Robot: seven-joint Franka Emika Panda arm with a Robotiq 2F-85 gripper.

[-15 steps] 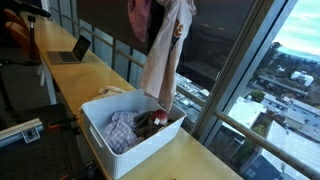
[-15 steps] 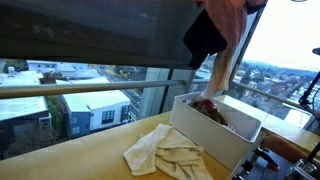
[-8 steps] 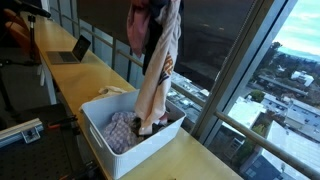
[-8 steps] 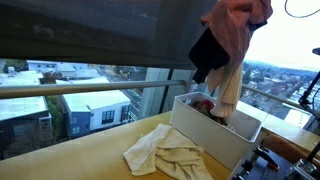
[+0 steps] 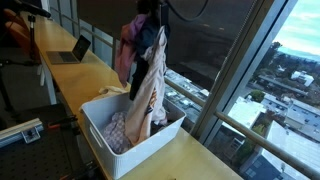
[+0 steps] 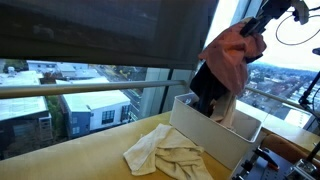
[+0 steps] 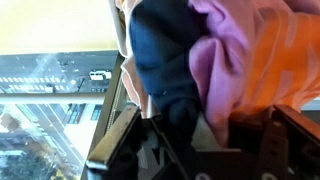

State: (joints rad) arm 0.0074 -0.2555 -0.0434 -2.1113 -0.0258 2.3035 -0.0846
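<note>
My gripper (image 6: 258, 24) is shut on a bundle of clothes (image 6: 224, 68) and holds it above a white bin (image 6: 222, 130). The bundle has pink, dark navy and cream pieces; it also shows in an exterior view (image 5: 143, 68) hanging down into the bin (image 5: 105, 150). In the wrist view the navy and pink fabric (image 7: 200, 60) fills the frame between the dark fingers (image 7: 200, 150). More clothes lie in the bin (image 5: 122, 128).
A heap of cream cloths (image 6: 165, 152) lies on the wooden table beside the bin. A laptop (image 5: 72, 50) sits further along the counter. Large windows with a dark blind (image 6: 100, 30) run right behind the table.
The gripper has come down with the bundle. The clothes hung higher before, the cream piece's lower end at the bin's opening; now their lower ends reach into the bin.
</note>
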